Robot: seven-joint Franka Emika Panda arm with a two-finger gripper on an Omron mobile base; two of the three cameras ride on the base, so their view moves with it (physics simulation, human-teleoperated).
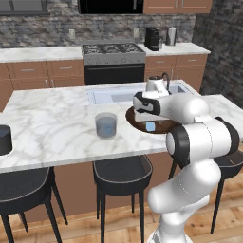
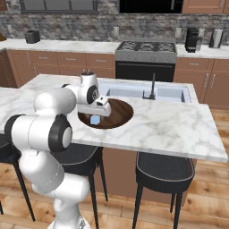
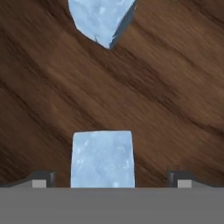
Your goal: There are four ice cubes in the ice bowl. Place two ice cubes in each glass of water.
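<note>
The ice bowl (image 2: 118,117) sits on the marble bench (image 1: 52,123) just in front of the sink (image 2: 134,93), between the sink and the bench's front edge. Inside it, one ice cube (image 3: 102,159) lies on the wooden floor between the fingers (image 3: 41,178), which stand wide apart on either side of it with a clear gap on each side and do not touch it. A second ice cube (image 3: 101,19) lies farther along the bowl floor, turned corner-on. From the base views the gripper (image 1: 148,118) hangs low over the bowl, with a pale cube (image 2: 95,119) showing just under it. The see-through glass (image 1: 106,125) with bluish water stands near the front edge, left of the bowl and apart from it. The dark glass (image 1: 4,139) is well apart at the bench's left end. The faucet (image 2: 152,87) rises behind the bowl at the sink's rim. Dark stools (image 1: 121,172) stand under the front edge.
</note>
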